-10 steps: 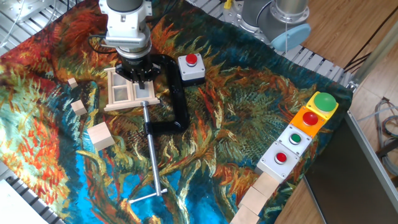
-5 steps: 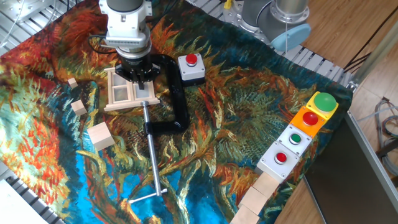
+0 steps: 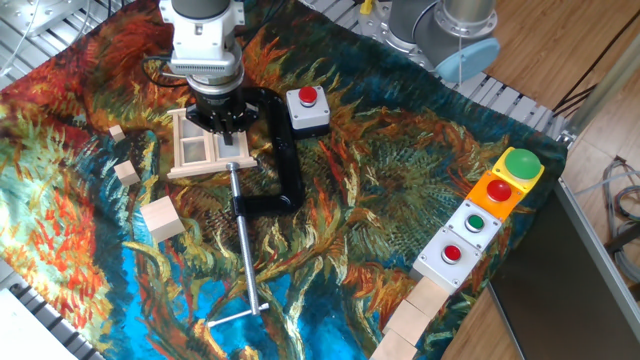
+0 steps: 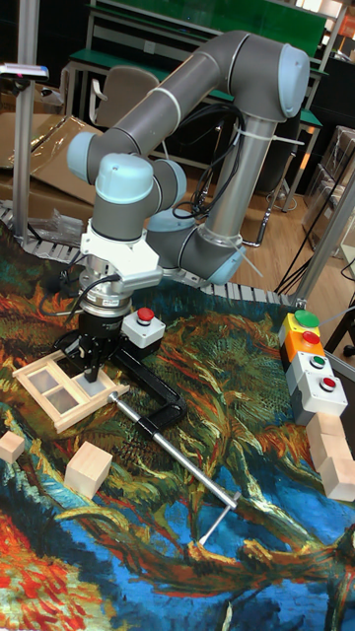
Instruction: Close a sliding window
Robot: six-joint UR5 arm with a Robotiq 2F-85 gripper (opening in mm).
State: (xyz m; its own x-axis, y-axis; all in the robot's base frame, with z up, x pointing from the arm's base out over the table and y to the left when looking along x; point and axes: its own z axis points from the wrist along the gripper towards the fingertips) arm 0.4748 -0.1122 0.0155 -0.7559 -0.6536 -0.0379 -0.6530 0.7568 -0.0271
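The sliding window (image 3: 195, 150) is a small pale wooden frame with square panes, lying flat on the patterned cloth at the left rear; the tall fixed view also shows the window (image 4: 59, 386). My gripper (image 3: 226, 126) points straight down over the window's right part, its dark fingertips at or just inside the frame. In the tall fixed view the gripper (image 4: 93, 373) has its fingers drawn together, with nothing between them. The gripper body hides the window's far right pane.
A black C-clamp (image 3: 285, 150) with a long metal rod (image 3: 248, 250) lies right beside the window. A grey box with a red button (image 3: 307, 108) stands behind it. Wooden cubes (image 3: 162, 220) lie at the left. A row of button boxes (image 3: 490, 215) and stacked cubes (image 3: 415, 310) stands at the right.
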